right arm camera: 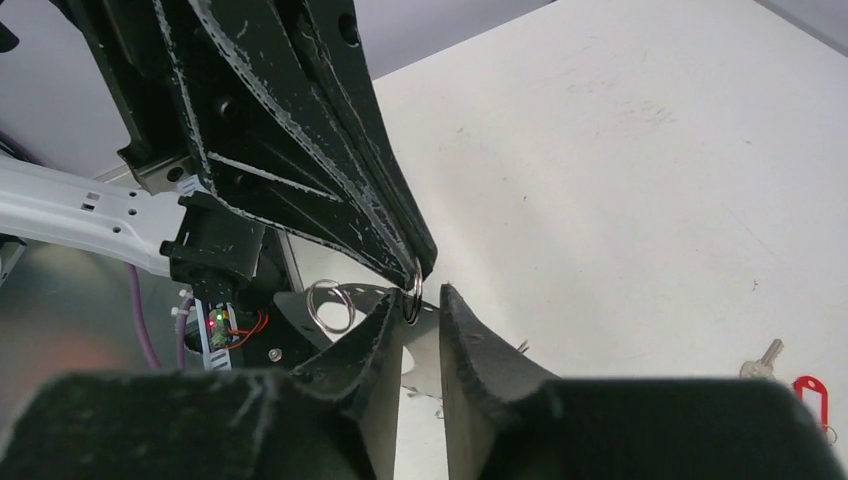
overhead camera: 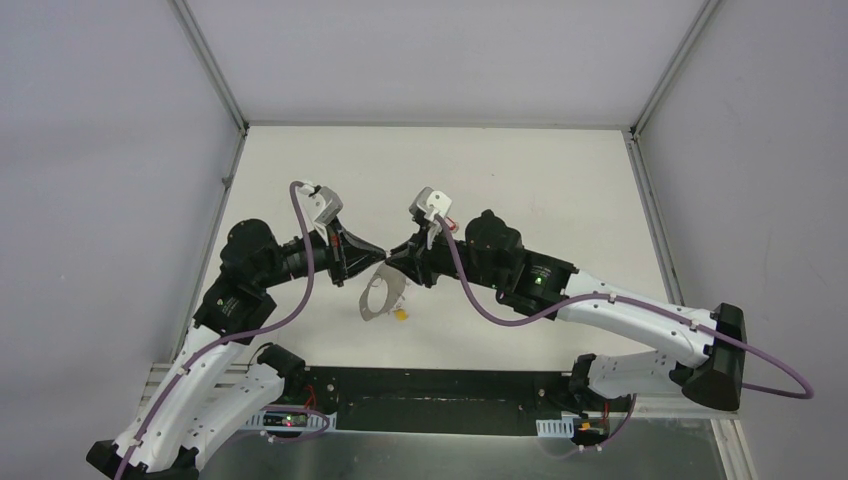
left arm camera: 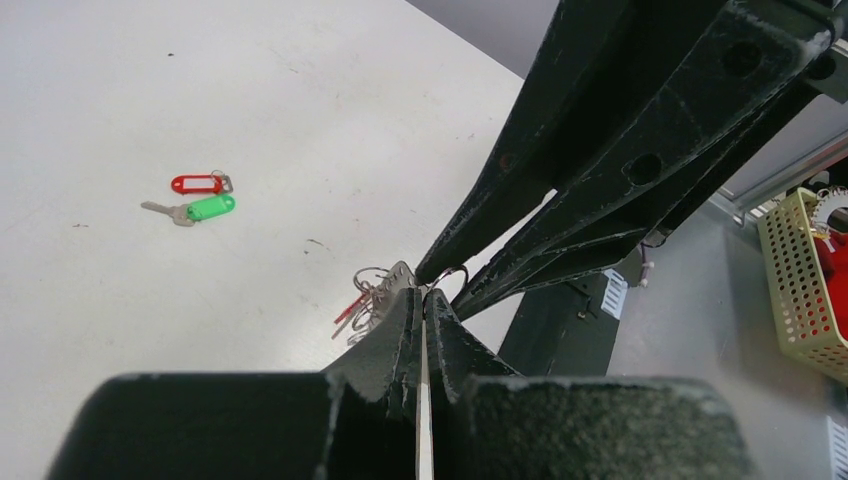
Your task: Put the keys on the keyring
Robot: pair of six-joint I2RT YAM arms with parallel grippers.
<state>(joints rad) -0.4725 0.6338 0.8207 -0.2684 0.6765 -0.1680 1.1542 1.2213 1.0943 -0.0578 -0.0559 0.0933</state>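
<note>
The top camera is looking down from above, behind the left pincer [overhead camera: 383, 252] and right pincer [overhead camera: 393, 258], over the whole table [overhead camera: 520, 180]. Each wrist camera is peering closely along its own fingers [left arm camera: 395, 330], both sharing the spot where the tips are meeting.

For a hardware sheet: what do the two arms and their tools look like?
The left arm and right arm have white perforated shells near their bases and black joints beyond. A purple cable runs along each, and a green light glows on the right one. The left tool and right tool each have two black wedge-shaped fingers with pale scuffs, topped by a pale camera block.
</note>
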